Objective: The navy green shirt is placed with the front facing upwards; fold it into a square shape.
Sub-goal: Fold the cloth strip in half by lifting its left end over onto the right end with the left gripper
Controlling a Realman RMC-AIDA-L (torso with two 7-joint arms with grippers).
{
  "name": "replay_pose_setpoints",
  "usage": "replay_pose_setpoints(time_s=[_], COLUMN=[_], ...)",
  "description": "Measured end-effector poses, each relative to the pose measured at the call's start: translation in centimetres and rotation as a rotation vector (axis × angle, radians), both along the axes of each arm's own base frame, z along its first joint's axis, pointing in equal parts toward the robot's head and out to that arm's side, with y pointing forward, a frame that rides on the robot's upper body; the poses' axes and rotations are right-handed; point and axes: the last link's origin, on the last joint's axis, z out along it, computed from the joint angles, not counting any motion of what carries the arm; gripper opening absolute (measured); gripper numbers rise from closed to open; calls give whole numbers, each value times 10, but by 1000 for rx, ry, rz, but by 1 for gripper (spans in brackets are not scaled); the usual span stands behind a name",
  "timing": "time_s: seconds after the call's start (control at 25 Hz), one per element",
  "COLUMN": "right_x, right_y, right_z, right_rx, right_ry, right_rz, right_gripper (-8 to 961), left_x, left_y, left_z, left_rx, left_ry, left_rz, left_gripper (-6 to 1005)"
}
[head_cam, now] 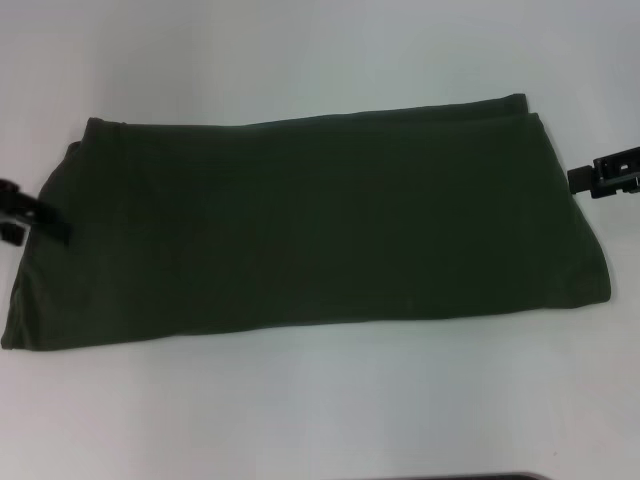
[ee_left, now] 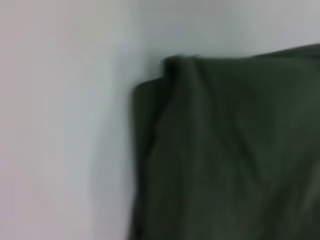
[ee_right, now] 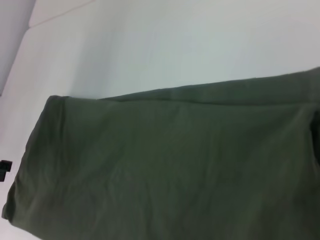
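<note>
Two grippers flank the shirt (head_cam: 300,225), one at each short end, and the shirt lies between them on the white table (head_cam: 320,420) as a long, flat band. It is already folded lengthwise: no sleeves, collar or lettering show, and doubled edges are visible along the end nearest the right gripper (head_cam: 603,172). That gripper sits just off the shirt's end, near its far corner, seemingly not touching the cloth. The left gripper (head_cam: 30,215) sits at the opposite end, its tip right at the hem or barely over it; I cannot tell whether it touches. For both, whether the fingers are spread or closed cannot be told, since only dark stubs enter the head view and neither wrist view shows its own fingers. The left wrist view looks onto the layered corner of the shirt (ee_left: 225,150) beside that gripper, and the right wrist view looks along the band (ee_right: 165,165) toward the far end. The step in hand appears to be the crosswise fold, the one that would turn the band into a square. The next move likely calls for one gripper to catch all layers at its end, lift them, and carry them over toward the other gripper, landing edge on edge without dragging the lower layers askew.
</note>
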Motion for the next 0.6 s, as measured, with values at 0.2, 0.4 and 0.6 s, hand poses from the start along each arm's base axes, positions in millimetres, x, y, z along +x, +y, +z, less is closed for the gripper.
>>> replay_pose_setpoints(time_s=[0.2,0.4,0.6], right_x=[-1,-3,-4], right_y=[3,3,3], right_z=[-2,-6,-7], right_rx=[9,3,-1], right_ry=[-3,4,8], right_rz=[7,11,13], right_gripper=[575,576,577], left_x=[26,28,18], left_y=[7,8,7], left_z=[-8,-8,-2], left_rx=[103,88,98], left_ry=[-254,-356,-312], left_rz=[-151,-154,-102], left_gripper=[743,745,746])
